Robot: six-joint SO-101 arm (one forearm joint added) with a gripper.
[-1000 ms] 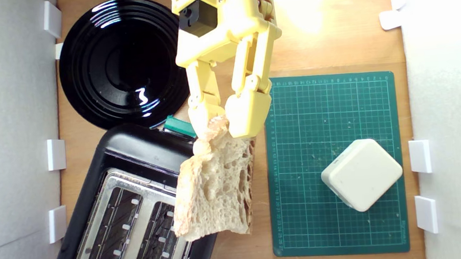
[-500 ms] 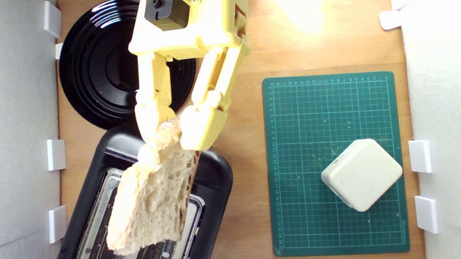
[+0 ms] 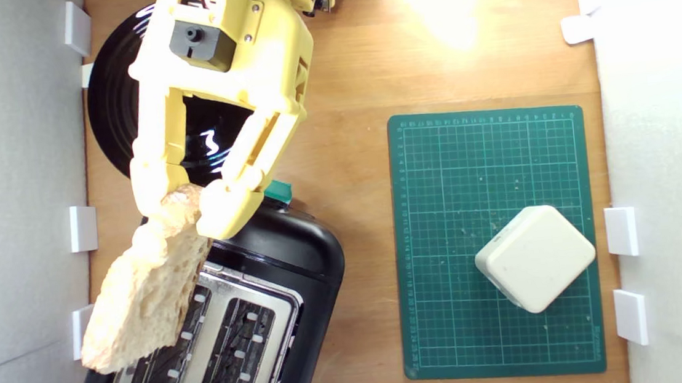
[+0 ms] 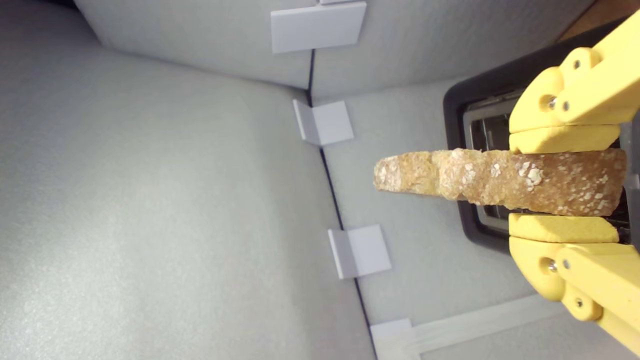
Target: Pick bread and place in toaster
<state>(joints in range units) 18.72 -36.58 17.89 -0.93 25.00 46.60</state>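
My yellow gripper (image 3: 185,208) is shut on the rounded end of the bread (image 3: 140,295), a rustic slice with pale holey crumb and tan crust. The slice hangs over the toaster's edge nearest the exterior view's left, partly past it above the grey wall. The black toaster (image 3: 298,263) with a silver two-slot top and teal lever (image 3: 279,191) lies at the lower left of the exterior view; both slots show. In the wrist view the bread (image 4: 475,175) is seen crust-on between my two fingers (image 4: 562,227), with a corner of the toaster (image 4: 457,102) behind it.
A glossy black plate (image 3: 109,113) sits behind the toaster, partly under my arm. A green cutting mat (image 3: 485,142) with a cream rounded-square block (image 3: 535,258) lies at the exterior view's right. Grey foam walls with white clips (image 3: 82,228) border both sides.
The gripper has carried the bread steadily toward the exterior view's left, from beside the toaster, across its slots, to its left edge. The teal lever is uncovered again.
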